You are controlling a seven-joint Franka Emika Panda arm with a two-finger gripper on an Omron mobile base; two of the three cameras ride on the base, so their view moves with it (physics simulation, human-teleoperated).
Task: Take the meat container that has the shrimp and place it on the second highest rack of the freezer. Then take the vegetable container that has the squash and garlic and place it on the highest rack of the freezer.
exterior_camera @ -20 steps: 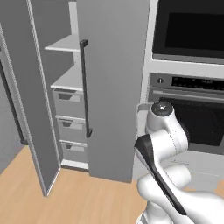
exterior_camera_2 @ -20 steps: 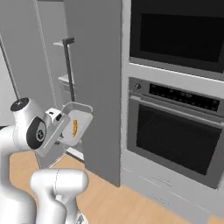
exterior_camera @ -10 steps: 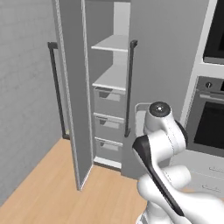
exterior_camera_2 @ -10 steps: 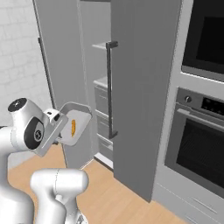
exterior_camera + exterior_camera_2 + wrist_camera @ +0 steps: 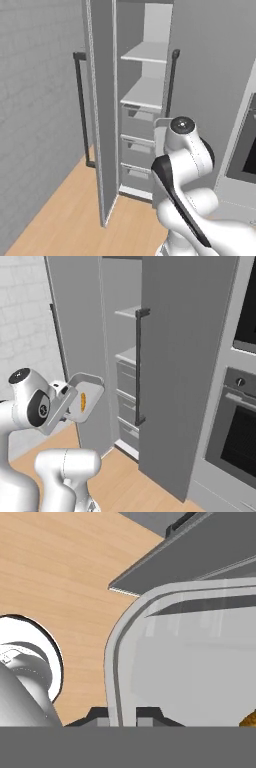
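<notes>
Swinging left with the base, both views now face the open freezer (image 5: 102, 75), its 2 flat white shelves above 3 grey drawers. Gripper (image 5: 122, 714) jaws pinch the rounded rim of the clear, glossy meat container (image 5: 84, 401), held tilted before the door, an orange shrimp (image 5: 83, 401) inside.

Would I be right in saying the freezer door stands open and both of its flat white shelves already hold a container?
Not quite: the freezer is open, but both white shelves are bare in the left base view; the container is in the gripper.
</notes>
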